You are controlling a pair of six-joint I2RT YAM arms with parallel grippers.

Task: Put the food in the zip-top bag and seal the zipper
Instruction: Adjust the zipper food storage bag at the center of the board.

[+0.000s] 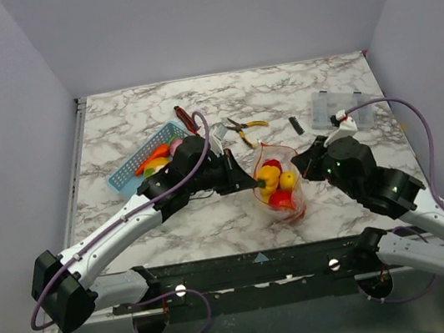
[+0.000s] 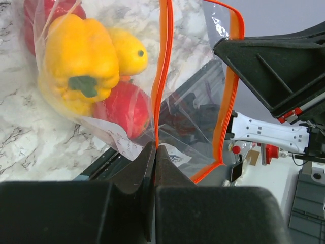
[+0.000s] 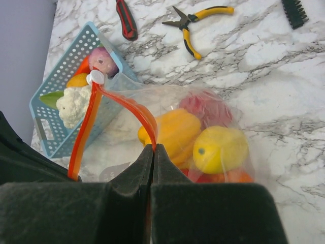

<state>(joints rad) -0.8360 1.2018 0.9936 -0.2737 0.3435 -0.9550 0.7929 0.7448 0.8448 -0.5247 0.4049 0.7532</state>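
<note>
While both jaws clamp the zipper [image 2: 161, 76], the bag [image 2: 199, 96] (food [image 2: 78, 56] inside) lies between them.

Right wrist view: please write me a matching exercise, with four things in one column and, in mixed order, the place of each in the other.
Things:
1. pepper
2. cauliflower
3. pliers
4. zipper

Places:
a. lying on the table
b. clamped in shut jaws
c. inside the bag
d. in the basket

Pairs: 1-c, 2-d, 3-a, 4-b
</note>
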